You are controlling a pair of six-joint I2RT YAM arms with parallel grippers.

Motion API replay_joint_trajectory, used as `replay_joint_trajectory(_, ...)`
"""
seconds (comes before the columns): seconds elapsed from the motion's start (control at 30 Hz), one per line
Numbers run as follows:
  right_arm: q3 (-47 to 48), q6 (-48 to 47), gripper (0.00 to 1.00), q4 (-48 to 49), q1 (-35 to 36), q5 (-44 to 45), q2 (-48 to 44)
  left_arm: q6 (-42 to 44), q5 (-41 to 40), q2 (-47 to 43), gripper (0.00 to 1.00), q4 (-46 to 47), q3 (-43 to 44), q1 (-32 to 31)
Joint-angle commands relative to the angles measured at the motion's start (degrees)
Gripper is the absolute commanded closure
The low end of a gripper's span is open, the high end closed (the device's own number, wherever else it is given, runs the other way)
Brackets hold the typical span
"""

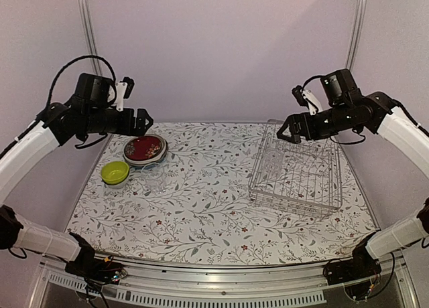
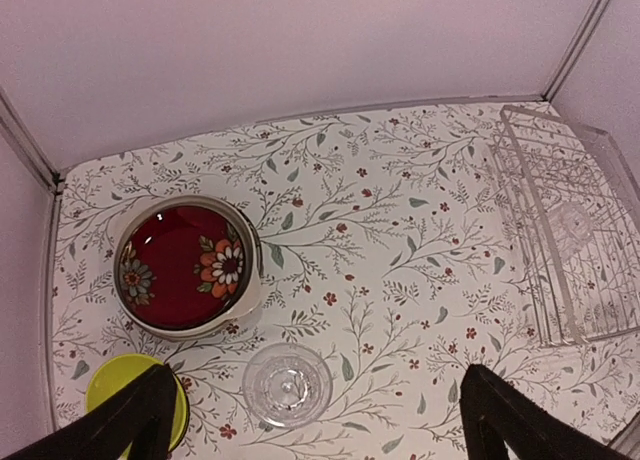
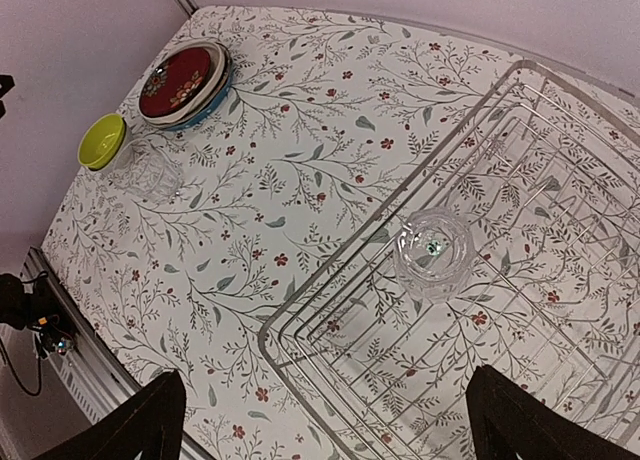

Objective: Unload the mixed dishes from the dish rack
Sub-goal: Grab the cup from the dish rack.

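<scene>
Both arms raised above the bench (image 1: 201, 214), left fingers (image 2: 140, 420) and right fingers (image 3: 150, 420) spread wide and empty; dish rack (image 1: 322, 194) at right holds one clear glass (image 3: 433, 252), while red floral plate (image 2: 180, 265), lime-green bowl (image 2: 120, 400) and second glass (image 2: 287, 384) stand at left.

Top camera overlooks the table (image 1: 201, 217); both wrist cameras, high, share the dish rack (image 3: 335, 275).
</scene>
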Motion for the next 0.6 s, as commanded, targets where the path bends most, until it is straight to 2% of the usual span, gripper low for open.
replay_joint_trajectory(0.0,2.09,-0.91,0.01,-2.72,-3.05,-1.45,1.41,-1.15,4.75,3.36,0.0,-2.82,0.47,1.3)
replay_joint_trajectory(0.57,8.87,-1.96,0.01,-17.18,-4.67,8.0,7.08,-4.54,20.32,8.45,0.0,-2.39,-0.81,2.3)
